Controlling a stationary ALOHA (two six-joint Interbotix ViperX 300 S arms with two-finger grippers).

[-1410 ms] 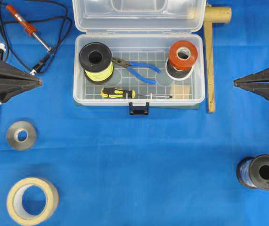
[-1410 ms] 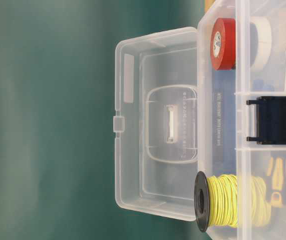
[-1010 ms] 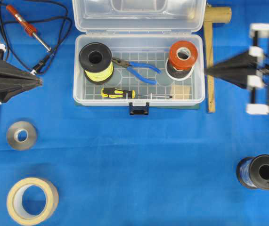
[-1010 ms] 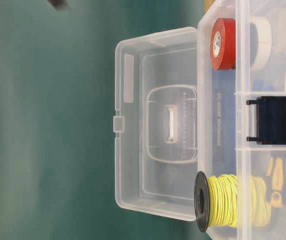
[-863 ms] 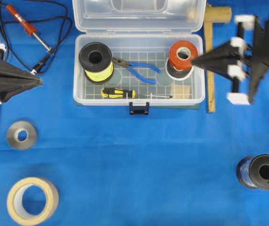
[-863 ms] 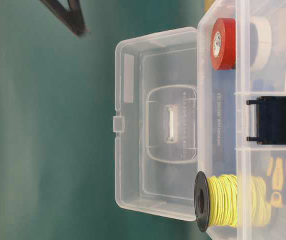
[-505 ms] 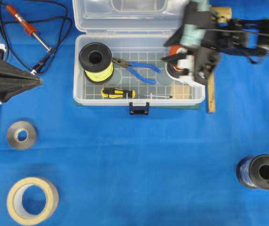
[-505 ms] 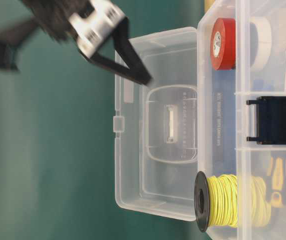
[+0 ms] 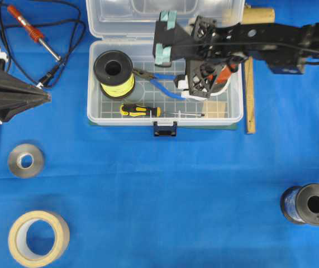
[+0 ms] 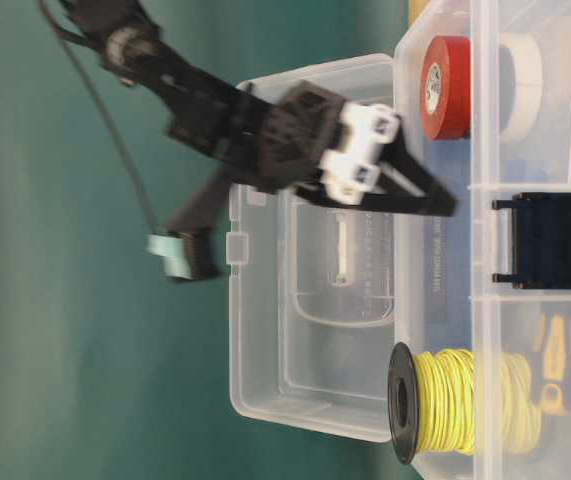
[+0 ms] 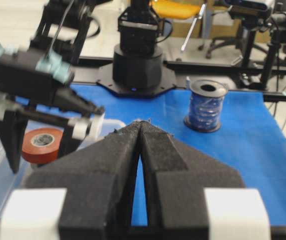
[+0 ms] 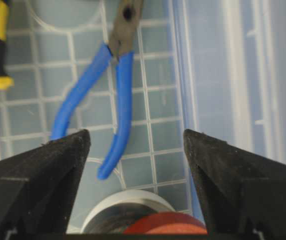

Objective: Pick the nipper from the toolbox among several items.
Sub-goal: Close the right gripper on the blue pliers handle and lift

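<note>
From overhead I see my right gripper (image 9: 195, 89) reaching in over the right half of the clear translucent plastic toolbox (image 9: 95, 114), whose lid is folded back. The small blue-handled nipper with dark pointed jaws (image 9: 159, 82) lies on the grid floor in the middle, between the black spool of yellow wire (image 9: 114, 73) and the arm. A black-and-yellow-handled screwdriver (image 9: 139, 110) lies along the front wall. My left gripper (image 9: 46, 97) is parked well to the left, tips together. The box sits on a blue cloth (image 9: 165, 190) that also carries a beige tape roll (image 9: 38, 238), a grey tape roll (image 9: 25, 160) and a dark blue wire spool (image 9: 308, 204).

At table level, the right gripper's black fingers (image 10: 420, 195) are spread apart, their tips above the box rim, near the red tape roll (image 10: 445, 87).

From the left wrist, that gripper's (image 11: 140, 131) jaws are pressed together on nothing.

From the right wrist, the two fingers stand wide apart and empty; the nipper lies on the grid between and beyond them, untouched.
</note>
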